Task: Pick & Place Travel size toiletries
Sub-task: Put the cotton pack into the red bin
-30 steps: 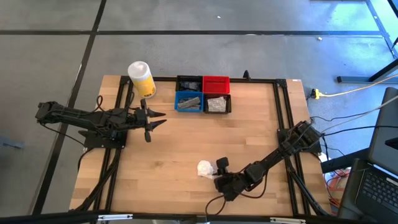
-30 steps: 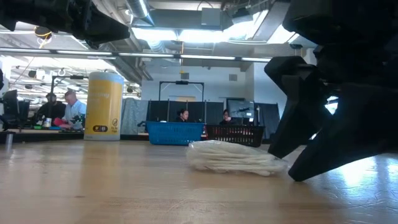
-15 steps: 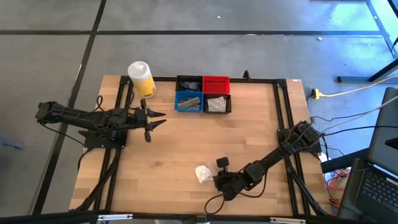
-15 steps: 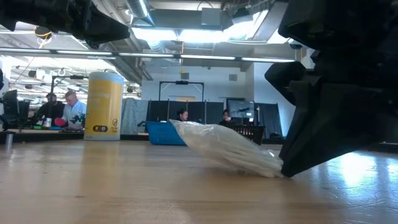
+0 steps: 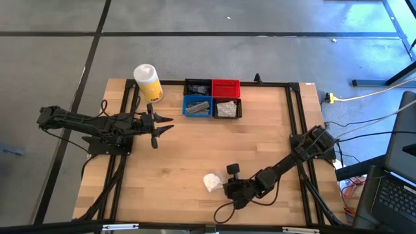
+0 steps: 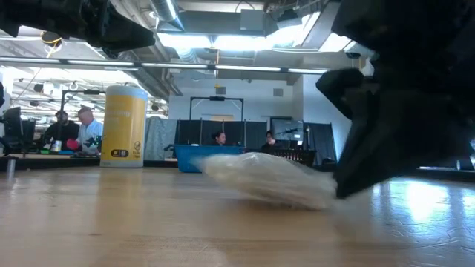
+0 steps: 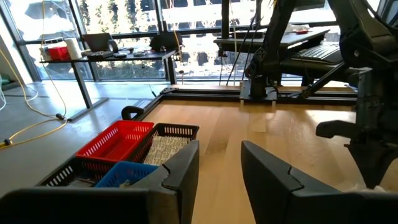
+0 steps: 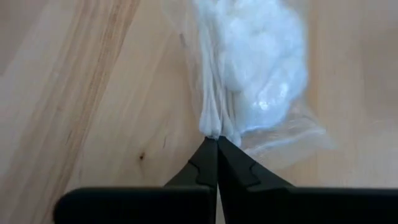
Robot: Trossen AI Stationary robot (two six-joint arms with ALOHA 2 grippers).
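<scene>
The travel size toiletry at hand is a white wad in clear wrap (image 5: 211, 182), lying near the table's front edge, at its middle. My right gripper (image 8: 217, 146) is shut on it; in the low view it is the dark mass (image 6: 349, 185) at the packet's (image 6: 267, 178) right end. My left gripper (image 5: 162, 125) hovers open and level over the table's left half, touching nothing. Clear packets lie in the black bin (image 7: 165, 146). My right gripper pinches the clear wrap's loose edge (image 8: 211, 127) between its two fingertips, beside the white wad (image 8: 261, 68). The fingers slant down at it from the table's right side. The packet stretches out ahead of the fingers, low over the table; whether it is lifted clear I cannot tell.
A cluster of small red (image 5: 225, 86), blue (image 5: 196, 107) and black (image 5: 197, 86) bins stands at the table's far middle. A yellow cylindrical container (image 5: 148, 81) stands at the far left. Bare wood lies between the bins and the packet.
My right gripper has shut on the wrap's edge. The packet has slid a little toward the table's near edge; its free end tipped up off the wood and has come lower again.
</scene>
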